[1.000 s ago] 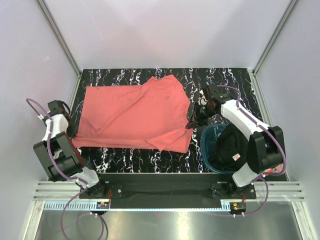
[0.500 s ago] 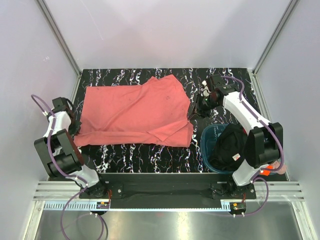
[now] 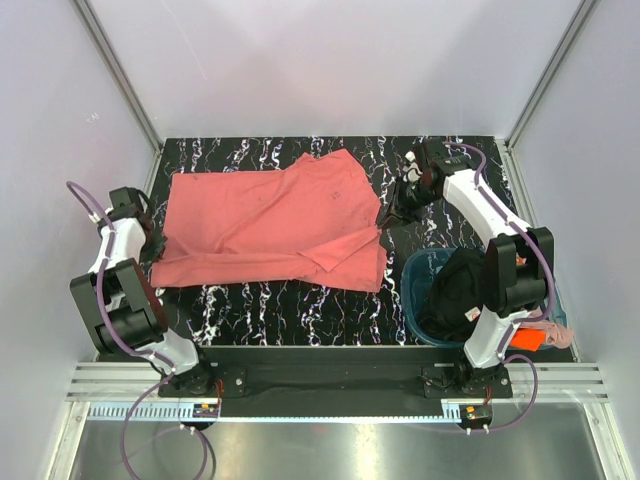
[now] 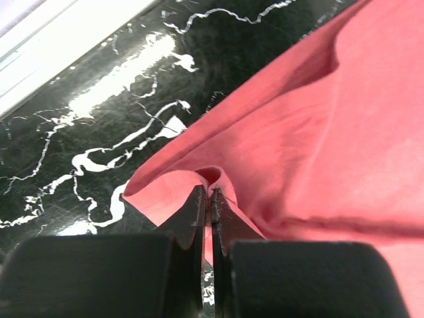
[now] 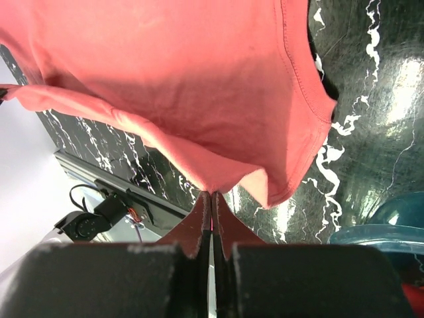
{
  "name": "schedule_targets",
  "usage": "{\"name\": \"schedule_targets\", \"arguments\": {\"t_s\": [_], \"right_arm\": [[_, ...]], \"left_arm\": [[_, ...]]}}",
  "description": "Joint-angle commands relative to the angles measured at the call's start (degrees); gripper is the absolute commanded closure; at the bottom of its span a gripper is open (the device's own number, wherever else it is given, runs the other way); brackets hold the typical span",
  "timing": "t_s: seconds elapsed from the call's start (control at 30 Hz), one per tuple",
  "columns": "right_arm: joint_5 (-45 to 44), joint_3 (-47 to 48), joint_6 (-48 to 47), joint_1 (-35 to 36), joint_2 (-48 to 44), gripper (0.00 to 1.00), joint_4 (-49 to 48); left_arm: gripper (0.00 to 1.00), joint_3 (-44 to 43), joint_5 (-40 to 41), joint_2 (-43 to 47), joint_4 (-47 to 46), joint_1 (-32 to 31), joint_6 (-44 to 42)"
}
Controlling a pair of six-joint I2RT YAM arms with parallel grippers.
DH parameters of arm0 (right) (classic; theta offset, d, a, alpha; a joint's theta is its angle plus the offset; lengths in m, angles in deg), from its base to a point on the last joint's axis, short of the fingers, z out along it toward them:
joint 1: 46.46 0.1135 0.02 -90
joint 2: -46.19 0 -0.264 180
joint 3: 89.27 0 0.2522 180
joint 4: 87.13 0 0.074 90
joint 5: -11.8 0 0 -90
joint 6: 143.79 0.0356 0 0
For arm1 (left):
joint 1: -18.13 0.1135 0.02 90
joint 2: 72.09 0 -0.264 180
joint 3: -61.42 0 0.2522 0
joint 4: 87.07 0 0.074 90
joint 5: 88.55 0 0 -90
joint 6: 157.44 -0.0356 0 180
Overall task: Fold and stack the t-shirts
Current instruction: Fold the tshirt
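1. Salmon-red t-shirt (image 3: 270, 225) lies spread across the black, white-veined table (image 3: 260, 320).
2. We note the left gripper (image 4: 207, 192) and the right gripper (image 5: 211, 195) each pinched tight on the shirt's edge, at opposite sides.
3. Plain pale walls (image 3: 330, 60) enclose the table; the teal basket (image 3: 413, 290) holds a black t-shirt (image 3: 460, 290).

Top view looking down, wrist views close, low, apparently sharing salmon-red t-shirt (image 3: 270, 225)

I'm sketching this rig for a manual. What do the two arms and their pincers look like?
The left arm and right arm match: white shell links between chunky black joints, each with a looping purple cable. The left pincer and right pincer each have two matte black fingers tapering to thin tips. No markings show.
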Motion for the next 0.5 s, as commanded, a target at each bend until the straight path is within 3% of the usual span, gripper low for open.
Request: {"name": "schedule_targets", "arguments": {"t_s": [0.0, 0.47], "right_arm": [[-1.13, 3.00, -2.03, -0.40, -0.45, 1.00, 0.98], [-2.45, 5.01, -2.03, -0.49, -6.51, 1.00, 3.27]], "left_arm": [[1.00, -2.35, -1.37, 1.49, -1.31, -0.13, 0.84], [1.00, -5.60, -4.71, 9.66, 0.01, -0.92, 1.55]]}}
